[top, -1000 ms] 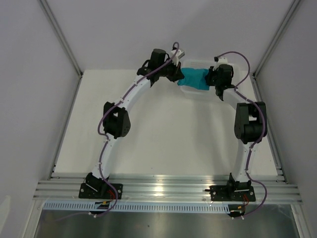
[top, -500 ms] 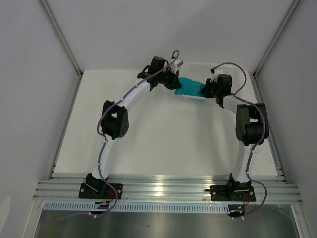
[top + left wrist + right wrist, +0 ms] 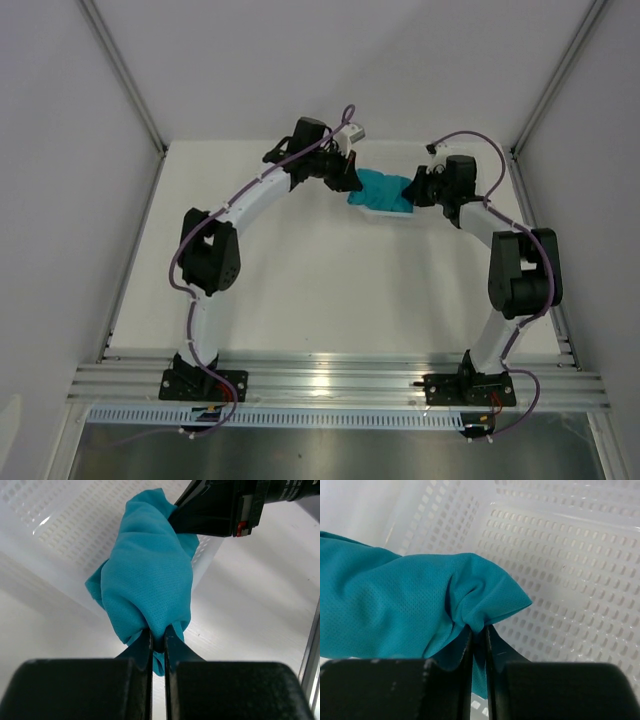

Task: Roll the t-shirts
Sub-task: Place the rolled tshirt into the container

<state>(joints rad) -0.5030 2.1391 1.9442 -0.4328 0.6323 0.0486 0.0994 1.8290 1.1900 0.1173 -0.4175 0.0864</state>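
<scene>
**Teal shirt strung between two pincers at the far end of the table**

Here we are, and both arms are reaching out to the far end of the white table (image 3: pixel 300 280), curving in towards each other like a pair of tongs. Between them hangs the t-shirt (image 3: pixel 380 190), bunched into a short, fat teal bundle, not spread flat at all.

Look at the left gripper (image 3: pixel 158 635): the two black fingers are pressed almost together, with just a thin fold of teal cloth nipped between the tips. The fabric balloons out from that pinch in soft creases.

Now the right gripper (image 3: pixel 479 630), and it's the same story. The fingers are squeezed tight on a puckered corner of the shirt, the cloth gathered into a little peak right at the tips. From the left wrist view you can see that gripper's black body coming in from the upper right, biting the opposite end of the bundle.

So the shirt is held at both ends, one pincer each side, and it sags a little in the middle.

Right behind it is the white perforated basket (image 3: pixel 570 555), its slotted floor and walls filling the right wrist view. The bundle sits over the basket's near wall; whether cloth actually touches plastic, I can't tell from here.
</scene>
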